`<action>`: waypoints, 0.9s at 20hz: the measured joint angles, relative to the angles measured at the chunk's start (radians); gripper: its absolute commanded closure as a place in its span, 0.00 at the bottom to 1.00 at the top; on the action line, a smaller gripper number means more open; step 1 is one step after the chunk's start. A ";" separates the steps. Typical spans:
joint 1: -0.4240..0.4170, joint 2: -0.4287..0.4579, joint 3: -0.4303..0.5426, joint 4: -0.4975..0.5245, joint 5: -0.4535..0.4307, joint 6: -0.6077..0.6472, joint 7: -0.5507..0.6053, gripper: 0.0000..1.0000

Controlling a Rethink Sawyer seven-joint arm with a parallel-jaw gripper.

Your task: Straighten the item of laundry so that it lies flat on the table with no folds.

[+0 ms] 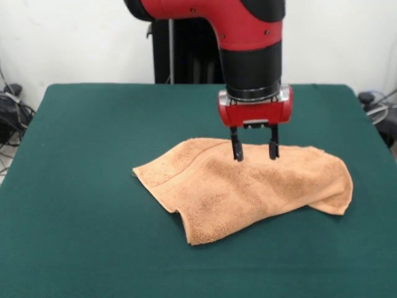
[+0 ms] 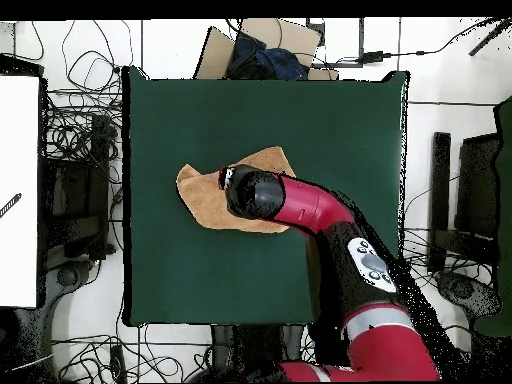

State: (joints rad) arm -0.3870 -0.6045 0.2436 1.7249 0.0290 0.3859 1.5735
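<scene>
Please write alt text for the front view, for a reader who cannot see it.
A peach-orange towel lies crumpled and folded on a dark green table. The red and black robot arm comes down from above, its open gripper in the air above the towel, nothing held.

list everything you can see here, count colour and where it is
towel: one, peach-orange, crumpled and folded over itself, near the middle of the table
table: one, dark green top, fills most of the front view
cables: many, black, tangled on the floor around the table in the overhead view
cardboard box: one, brown, on the floor past the table's far edge from the robot, dark cloth-like stuff inside
arm: one, red and black, reaching over the towel
hand: one, black fingers open, tips in the air above the towel
</scene>
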 measured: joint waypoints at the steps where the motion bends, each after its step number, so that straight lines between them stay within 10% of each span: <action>1: 0.000 -0.005 0.000 0.000 0.000 0.002 0.000 0.00; 18: -0.078 -0.036 0.006 0.051 -0.001 0.004 0.000 0.00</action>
State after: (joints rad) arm -0.4652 -0.6408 0.2500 1.7761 0.0282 0.3896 1.5735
